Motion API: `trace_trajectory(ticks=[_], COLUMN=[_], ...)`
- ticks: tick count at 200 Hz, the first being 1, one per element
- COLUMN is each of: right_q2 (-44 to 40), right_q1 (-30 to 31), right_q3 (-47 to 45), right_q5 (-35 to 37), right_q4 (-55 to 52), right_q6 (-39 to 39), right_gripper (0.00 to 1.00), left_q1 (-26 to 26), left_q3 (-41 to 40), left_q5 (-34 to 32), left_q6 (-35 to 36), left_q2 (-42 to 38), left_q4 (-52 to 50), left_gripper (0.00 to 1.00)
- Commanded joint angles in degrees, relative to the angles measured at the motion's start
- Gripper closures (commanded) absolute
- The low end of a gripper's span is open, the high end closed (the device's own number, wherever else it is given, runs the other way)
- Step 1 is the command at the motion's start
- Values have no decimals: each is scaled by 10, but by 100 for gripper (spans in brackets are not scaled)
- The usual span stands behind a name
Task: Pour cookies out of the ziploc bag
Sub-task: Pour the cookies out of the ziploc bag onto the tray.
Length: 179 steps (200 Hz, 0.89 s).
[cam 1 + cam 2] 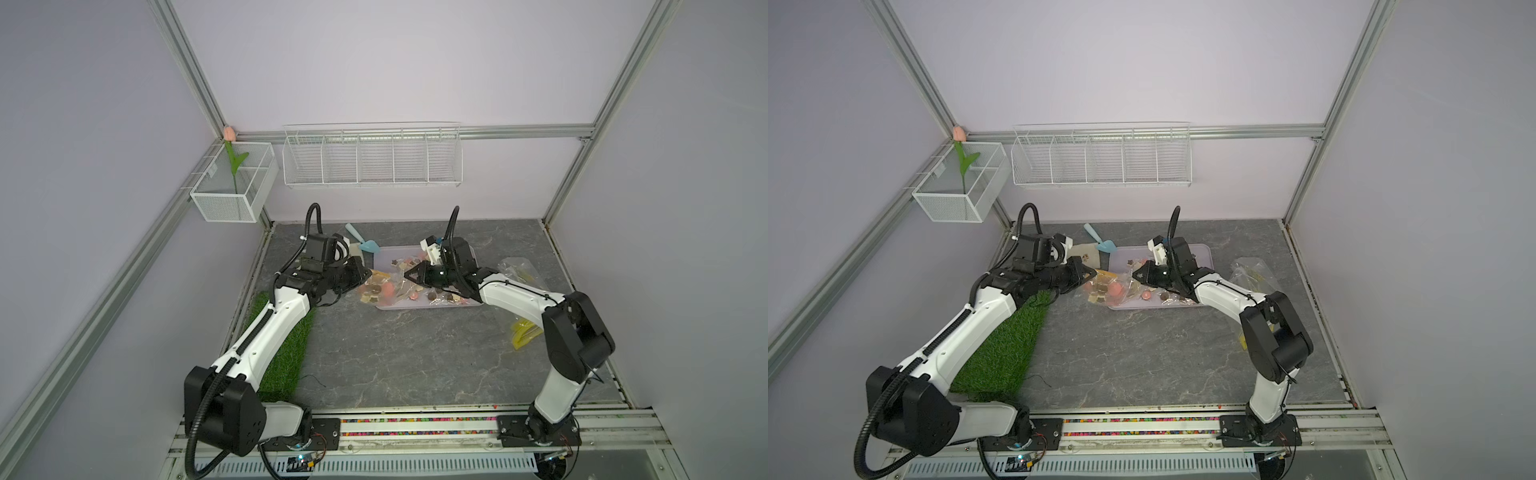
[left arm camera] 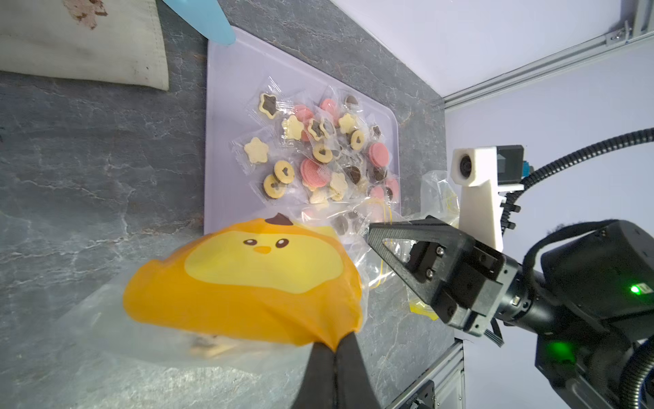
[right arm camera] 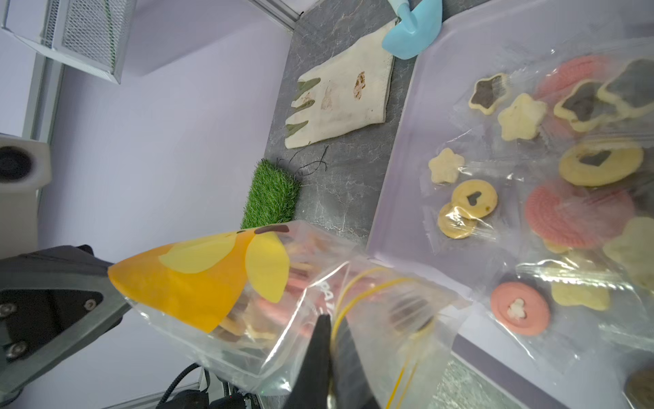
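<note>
The clear ziploc bag with orange chick print (image 2: 247, 283) runs from the left gripper (image 2: 334, 348), pinching its closed end, to the right gripper (image 3: 330, 320), pinching its mouth end nearer the lilac plastic tray (image 2: 226, 106), where most small pink, cream and brown cookies (image 2: 311, 152) lie, though some seemingly sit inside.

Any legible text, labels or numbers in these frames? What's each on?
"PA": reddish print on the ziploc bag, right wrist view; rest lost in a fold.
Grey print on the same bag, left wrist view: too blurred to read.
White tag on the mesh basket: too small to read.
</note>
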Motion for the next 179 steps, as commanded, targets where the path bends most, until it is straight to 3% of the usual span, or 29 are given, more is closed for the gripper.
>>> trace_trajectory(ticks=[1,67,179], right_q2=[38,88,109], right_q1=[-10,-12,-60], right_q3=[17,47,64], right_q5=[-39,-51,-36], right_q4=[51,35,-3], right_q6=[28,26,-15], right_gripper=[93,93,93], left_q1=[4,7,-6], left_q3=[40,139,159], left_q5=[-4,-11,12], left_q6=[26,77,49], left_q2=[34,100,157], left_q4=[-2,-83,-24], left_gripper=[100,100,100])
